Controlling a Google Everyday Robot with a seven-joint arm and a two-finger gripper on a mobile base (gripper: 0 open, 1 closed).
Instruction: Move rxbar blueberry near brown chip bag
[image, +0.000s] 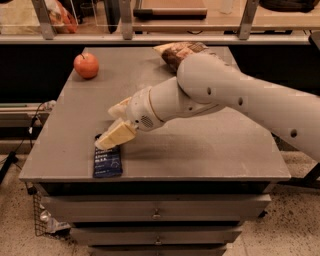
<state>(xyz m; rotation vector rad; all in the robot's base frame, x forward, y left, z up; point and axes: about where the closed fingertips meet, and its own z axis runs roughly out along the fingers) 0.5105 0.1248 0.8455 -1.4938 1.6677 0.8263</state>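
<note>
**Gripper over the bar at the front-left corner**

The rxbar (107, 160) lies flat near the table's (215, 150) front-left corner. Its long side runs front to back, and its near end stops just short of the front edge. There is a wide strip of bare top between it and the left edge.

The gripper (107, 128) sits at the bar's far end with its two cream fingers (118, 135) spread apart and nothing between them. The lower finger overlaps the top of the wrapper. Whether it touches the wrapper cannot be told.

The arm (240, 100) comes in from the right and crosses the middle of the table.

The chip bag (179, 51) rests at the far edge, right of centre and well apart from the bar. Its near part is hidden behind the arm's elbow.

An apple (86, 65) stands in the far-left corner, close to the left edge.

A broad stretch of top is bare between the bar and the bag. It runs along the front and out to the right edge, and part of it lies under the arm. The ground left of the bag, between it and the apple, is also bare.

The bar's dark blue wrapper carries lines of pale text, but none of it can be read. The bag's brown face shows pale markings, also unreadable.

Drawers (156, 215) sit below the front edge.
</note>
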